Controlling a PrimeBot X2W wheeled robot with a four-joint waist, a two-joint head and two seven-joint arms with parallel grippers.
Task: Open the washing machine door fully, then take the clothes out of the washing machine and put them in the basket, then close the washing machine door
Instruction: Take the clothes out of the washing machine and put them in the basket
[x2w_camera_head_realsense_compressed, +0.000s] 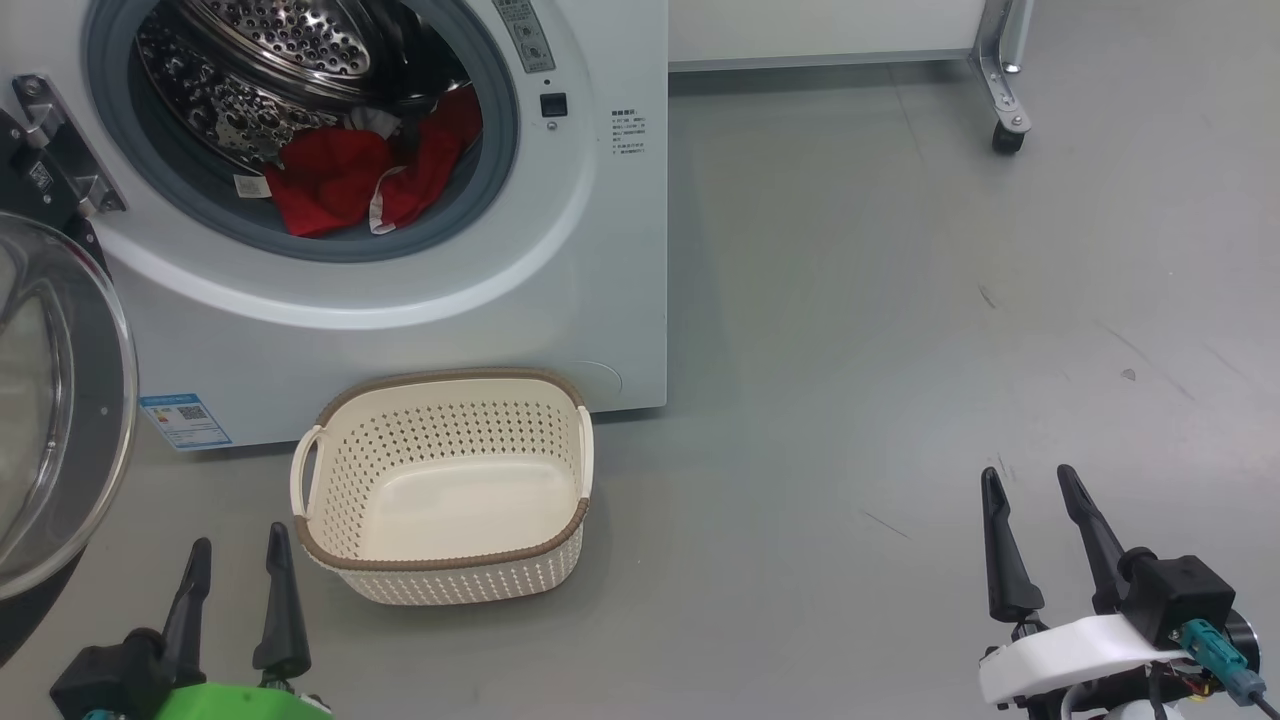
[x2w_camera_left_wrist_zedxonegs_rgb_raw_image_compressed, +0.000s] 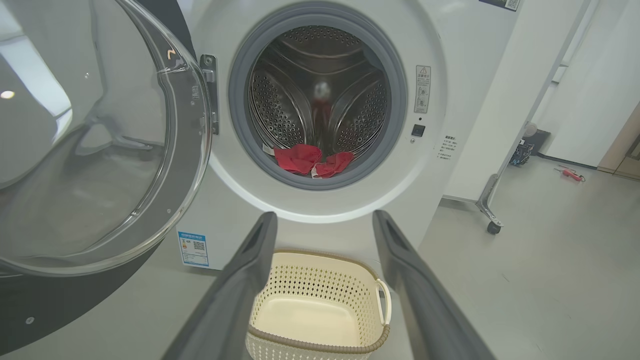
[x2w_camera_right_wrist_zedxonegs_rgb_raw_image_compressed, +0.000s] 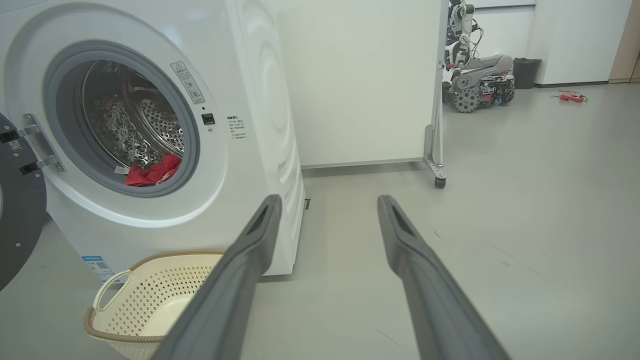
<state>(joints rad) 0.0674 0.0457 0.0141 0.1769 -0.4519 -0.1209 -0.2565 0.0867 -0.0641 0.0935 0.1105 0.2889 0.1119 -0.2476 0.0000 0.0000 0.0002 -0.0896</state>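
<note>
The white washing machine (x2w_camera_head_realsense_compressed: 560, 280) stands at the upper left, and its round glass door (x2w_camera_head_realsense_compressed: 50, 400) is swung out to the left. Red clothes (x2w_camera_head_realsense_compressed: 350, 180) lie at the bottom of the steel drum, also seen as red clothes (x2w_camera_left_wrist_zedxonegs_rgb_raw_image_compressed: 305, 160) and red clothes (x2w_camera_right_wrist_zedxonegs_rgb_raw_image_compressed: 150, 175) in the wrist views. The cream basket (x2w_camera_head_realsense_compressed: 440, 490) sits on the floor before the machine, with nothing in it. My left gripper (x2w_camera_head_realsense_compressed: 238, 575) is open at the lower left, just left of the basket. My right gripper (x2w_camera_head_realsense_compressed: 1030, 500) is open at the lower right, far from the machine.
A white panel on a castor leg (x2w_camera_head_realsense_compressed: 1005, 90) stands behind the machine's right side. Another robot (x2w_camera_right_wrist_zedxonegs_rgb_raw_image_compressed: 475, 75) and a red tool (x2w_camera_right_wrist_zedxonegs_rgb_raw_image_compressed: 570, 96) are far back across the grey floor (x2w_camera_head_realsense_compressed: 900, 350). The door (x2w_camera_left_wrist_zedxonegs_rgb_raw_image_compressed: 75, 150) fills the space to my left.
</note>
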